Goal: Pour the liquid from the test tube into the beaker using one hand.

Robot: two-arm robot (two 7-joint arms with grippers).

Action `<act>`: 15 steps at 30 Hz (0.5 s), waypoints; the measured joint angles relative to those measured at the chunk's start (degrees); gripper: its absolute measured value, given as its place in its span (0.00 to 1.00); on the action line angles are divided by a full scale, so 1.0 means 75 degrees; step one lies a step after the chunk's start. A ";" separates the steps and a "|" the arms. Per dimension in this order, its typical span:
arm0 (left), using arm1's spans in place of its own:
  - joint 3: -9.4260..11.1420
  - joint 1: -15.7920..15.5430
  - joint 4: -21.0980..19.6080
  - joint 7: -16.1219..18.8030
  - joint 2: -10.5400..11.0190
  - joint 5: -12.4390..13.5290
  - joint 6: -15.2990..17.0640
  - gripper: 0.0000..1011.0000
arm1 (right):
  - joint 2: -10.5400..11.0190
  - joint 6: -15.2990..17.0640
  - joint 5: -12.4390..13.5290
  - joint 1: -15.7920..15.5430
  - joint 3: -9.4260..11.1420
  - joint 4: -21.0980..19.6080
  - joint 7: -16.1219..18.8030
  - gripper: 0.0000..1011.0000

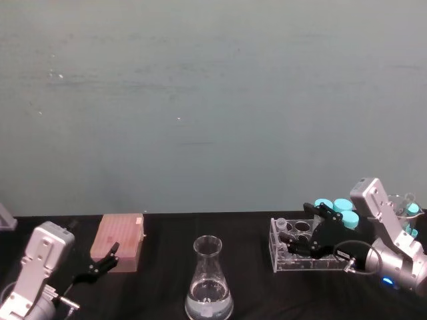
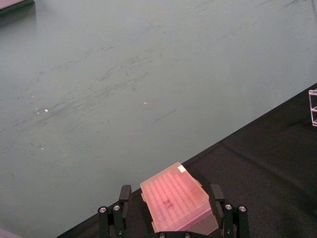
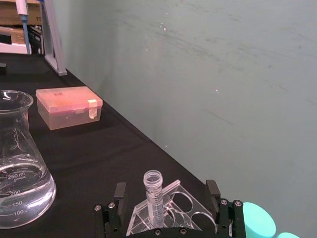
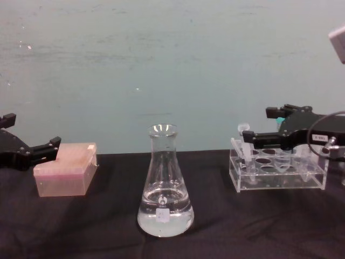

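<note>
Beaker (image 3: 21,166) seemingly printed "250 ml", "150".

Test tube (image 3: 153,196) upright in rack (image 4: 280,181) end hole; beaker (image 4: 164,178) upright well apart, liquid (image 4: 165,220) filling base.

The left arm (image 1: 35,277) and right arm (image 1: 399,257) wear silver-grey, boxy wrist casings with rounded edges. Each ends in black, angular jaws with small silver screws (image 3: 98,207) at their bases. A thin grey cable (image 4: 311,132) loops beside the right wrist, a blue light (image 1: 387,281) glows lower down, and a small white label (image 4: 319,138) marks the black body behind the right jaws.
</note>
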 joint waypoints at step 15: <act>0.0000 0.0000 0.0000 -0.0001 0.0000 0.0000 0.0000 0.99 | -0.0328 -0.0147 -0.0212 0.0380 -0.0059 0.0825 0.0216 0.99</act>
